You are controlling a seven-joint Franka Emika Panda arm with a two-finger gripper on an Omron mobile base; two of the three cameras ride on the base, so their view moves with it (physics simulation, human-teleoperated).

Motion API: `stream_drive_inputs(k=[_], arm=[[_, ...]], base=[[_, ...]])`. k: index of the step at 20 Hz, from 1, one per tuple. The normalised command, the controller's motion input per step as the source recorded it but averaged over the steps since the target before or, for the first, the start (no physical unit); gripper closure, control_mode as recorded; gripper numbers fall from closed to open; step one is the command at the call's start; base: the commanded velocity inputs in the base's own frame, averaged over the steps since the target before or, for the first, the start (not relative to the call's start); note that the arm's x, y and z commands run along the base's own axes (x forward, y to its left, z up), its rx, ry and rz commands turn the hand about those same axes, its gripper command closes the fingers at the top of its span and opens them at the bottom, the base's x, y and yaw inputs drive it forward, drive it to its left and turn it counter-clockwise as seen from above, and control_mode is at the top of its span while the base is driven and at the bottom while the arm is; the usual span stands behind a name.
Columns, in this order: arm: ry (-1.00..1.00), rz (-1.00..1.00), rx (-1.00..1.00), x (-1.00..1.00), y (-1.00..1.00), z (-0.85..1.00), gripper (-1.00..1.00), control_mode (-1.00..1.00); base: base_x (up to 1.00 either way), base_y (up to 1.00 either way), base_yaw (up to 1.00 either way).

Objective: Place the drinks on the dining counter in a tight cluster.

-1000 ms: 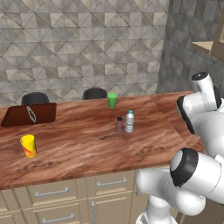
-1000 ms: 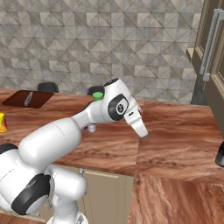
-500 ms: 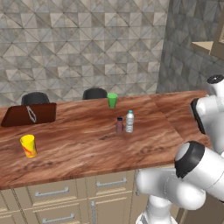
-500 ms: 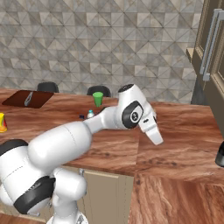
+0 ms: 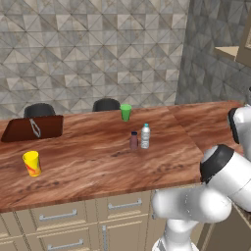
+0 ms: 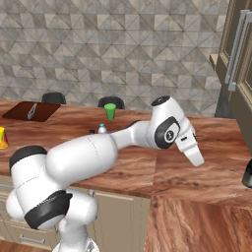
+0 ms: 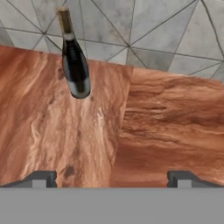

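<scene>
A short maroon-brown bottle (image 5: 134, 140) and a clear light-blue-capped water bottle (image 5: 145, 136) stand side by side, almost touching, mid-way along the dining counter (image 5: 88, 166). In the right base view the water bottle's cap (image 6: 102, 129) peeks out behind my arm. The dark slim-necked wine bottle (image 7: 74, 61) stands upright far off on the counter's right section, at the right edge of the right base view (image 6: 247, 174). My gripper (image 6: 197, 158) hovers over the counter to the left of that wine bottle. In the hand view the gripper (image 7: 113, 179) is open, with bare wood between its fingertips (image 7: 41, 178).
A green cup (image 5: 126, 112) stands near the counter's back edge behind the two bottles. A yellow cup with a red mark (image 5: 32, 163) is at the left front. A dark brown board (image 5: 33, 128) lies at the back left. Tall cabinets (image 6: 238, 54) rise at the far right.
My arm has swung to the right along the counter, carrying the open gripper toward the wine bottle's end. The bottles and cups have stayed put.
</scene>
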Motion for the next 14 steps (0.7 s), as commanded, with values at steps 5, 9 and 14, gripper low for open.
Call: stream_drive_inputs(k=[5,9,14], arm=[[-0.07,0.06,-0.02,-0.01,-0.36,0.11,-1.00,-1.00],[0.00,0.00,-0.09,0.00,-0.40,0.02,-1.00,-1.00],[-0.01,0.00,-0.13,0.01,-0.31,0.00,-1.00,-1.00]], base=[[0.00,0.00,0.00],[0.00,0.00,0.00],[0.00,0.00,0.00]])
